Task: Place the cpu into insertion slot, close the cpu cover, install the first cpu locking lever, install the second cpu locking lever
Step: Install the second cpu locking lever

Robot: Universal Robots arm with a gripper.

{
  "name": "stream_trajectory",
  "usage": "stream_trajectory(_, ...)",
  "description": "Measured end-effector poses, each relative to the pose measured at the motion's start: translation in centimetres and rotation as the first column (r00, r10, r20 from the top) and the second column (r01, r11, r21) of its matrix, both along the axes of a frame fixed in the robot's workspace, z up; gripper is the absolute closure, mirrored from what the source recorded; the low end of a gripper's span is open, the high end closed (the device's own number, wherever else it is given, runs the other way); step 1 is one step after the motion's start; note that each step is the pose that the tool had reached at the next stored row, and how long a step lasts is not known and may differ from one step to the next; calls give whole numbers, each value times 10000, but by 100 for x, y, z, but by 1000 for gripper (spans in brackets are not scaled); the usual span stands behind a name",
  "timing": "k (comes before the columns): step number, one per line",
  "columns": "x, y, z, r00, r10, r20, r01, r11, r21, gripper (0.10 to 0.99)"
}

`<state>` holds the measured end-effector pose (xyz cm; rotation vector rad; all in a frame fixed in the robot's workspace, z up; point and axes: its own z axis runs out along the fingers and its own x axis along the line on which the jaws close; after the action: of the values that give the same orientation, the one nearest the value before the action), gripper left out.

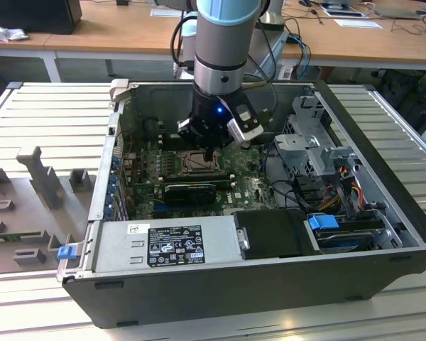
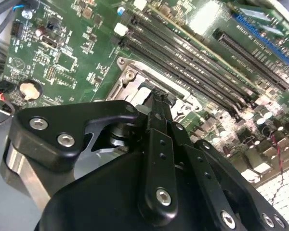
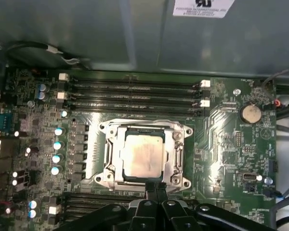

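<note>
The cpu (image 3: 143, 155) lies flat in the insertion slot (image 3: 111, 144), framed by the cpu cover (image 3: 179, 154), which is down around it. The end effector (image 3: 155, 186) hovers at the socket's edge with its fingers pressed together, holding nothing. Memory slots (image 3: 135, 96) run beside the socket. A white label (image 1: 176, 245) sits on the power supply (image 1: 113, 249); its print is illegible.

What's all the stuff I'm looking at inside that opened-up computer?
cpu: one, silver-grey, seated in the insertion slot
cpu cover: one, silvery frame, lying closed around the cpu
memory slots: several, black, beside the socket
motherboard: one, green, on the case floor
coin battery: one, silver, on the motherboard
power supply: one, grey, along the case's near wall
computer case: one, black, lying open
tool: one, black, at the cover's edge
</note>
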<state>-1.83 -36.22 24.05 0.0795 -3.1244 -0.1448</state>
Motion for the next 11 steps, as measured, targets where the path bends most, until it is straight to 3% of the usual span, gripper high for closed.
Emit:
stream_trajectory(3, -4, -94, -8, 10000, 1, -1, -1, 9999, 111, 980)
stream_trajectory(5, -16, -114, -8, 10000, -2, 10, 2, 9999, 170, 980)
stream_trajectory(7, -67, -152, -9, 10000, -1, 66, -1, 9996, 267, 980)
stream_trajectory(11, -114, -221, -11, 10000, -3, 67, -1, 9986, 524, 980)
